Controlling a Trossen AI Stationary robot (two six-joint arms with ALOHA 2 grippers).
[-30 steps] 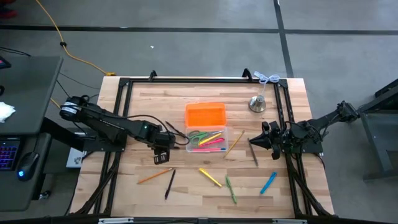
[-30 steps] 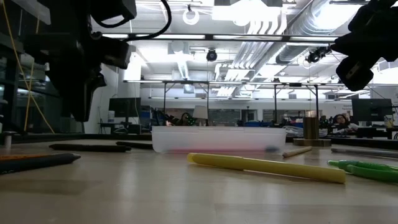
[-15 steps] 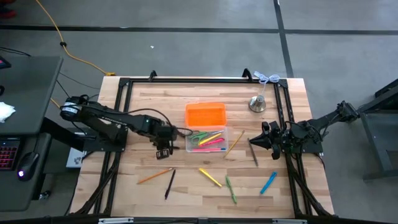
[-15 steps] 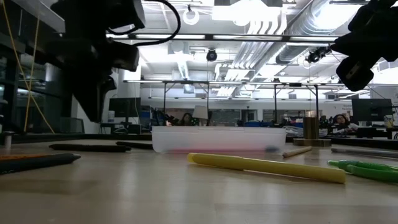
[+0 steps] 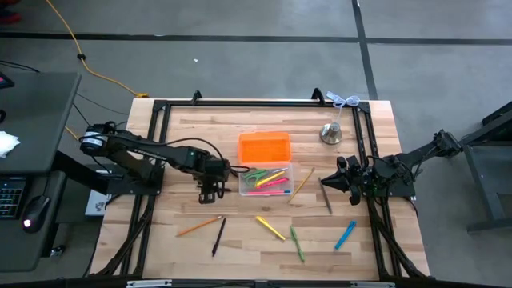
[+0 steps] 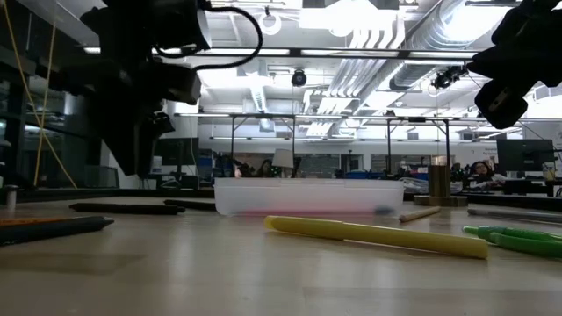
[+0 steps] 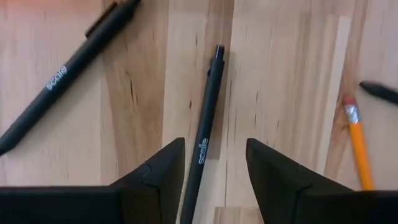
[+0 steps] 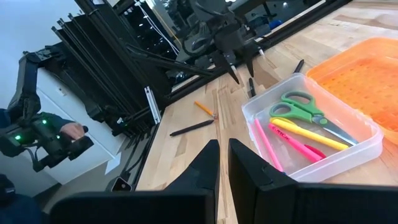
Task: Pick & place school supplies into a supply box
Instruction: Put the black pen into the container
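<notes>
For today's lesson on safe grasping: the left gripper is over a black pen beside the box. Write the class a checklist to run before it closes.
1. Left gripper open: ok.
2. Black pen lies between its fingers: ok.
3. Pen lined up for a crosswise pinch: not ok, it runs lengthwise along the gap.
4. Second black pen and pencil clear of the fingers: ok.
5. Supply box lid open: ok.
6. Right gripper parked clear, shut: ok.

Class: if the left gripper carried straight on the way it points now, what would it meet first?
Most likely the black pen lying between the open fingers of the left gripper, then the table.
</notes>
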